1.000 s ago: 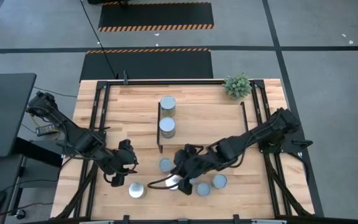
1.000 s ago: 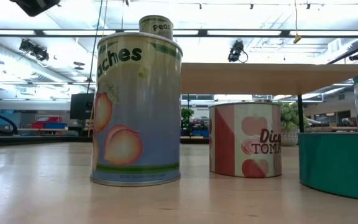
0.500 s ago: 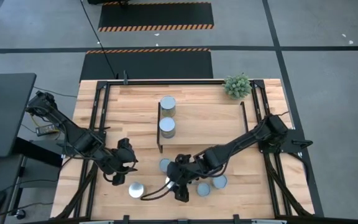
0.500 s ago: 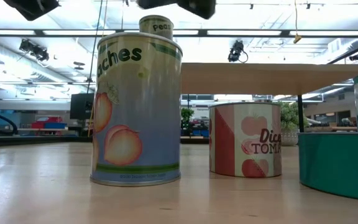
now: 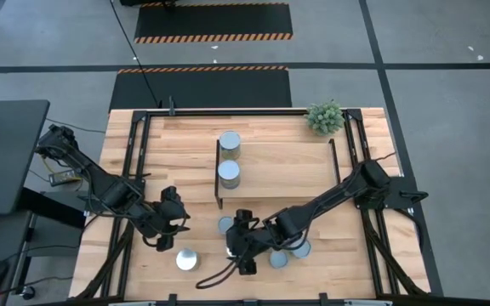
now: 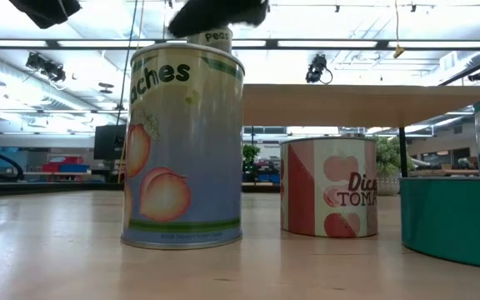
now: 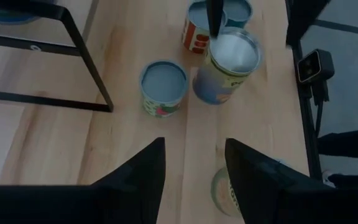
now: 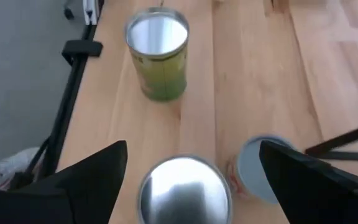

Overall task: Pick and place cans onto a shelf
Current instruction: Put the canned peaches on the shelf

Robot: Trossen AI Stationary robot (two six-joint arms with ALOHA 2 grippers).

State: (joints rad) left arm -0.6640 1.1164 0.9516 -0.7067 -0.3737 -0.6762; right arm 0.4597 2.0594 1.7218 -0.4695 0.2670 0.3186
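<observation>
The right arm's dark two-finger gripper (image 5: 238,245) hangs over the front of the pale wooden tabletop (image 5: 168,153), its fingers spread wide on either side of a silver-topped can (image 8: 185,190) just below, not touching it (in the low view this is the tall peaches can (image 6: 183,146) nearest the camera). A blue-grey-topped can (image 8: 257,168) stands just beside it, and a green-labelled can with a bright round top (image 8: 158,53) stands apart near the table's edge. The left arm's gripper (image 5: 162,242) waits at the front left, fingers parted and empty. The low light-wood shelf on thin black legs (image 5: 279,166) sits mid-table, with two cans (image 5: 229,144) (image 5: 229,174) at its left end. A small green plant (image 5: 325,117) stands at the back right corner.
</observation>
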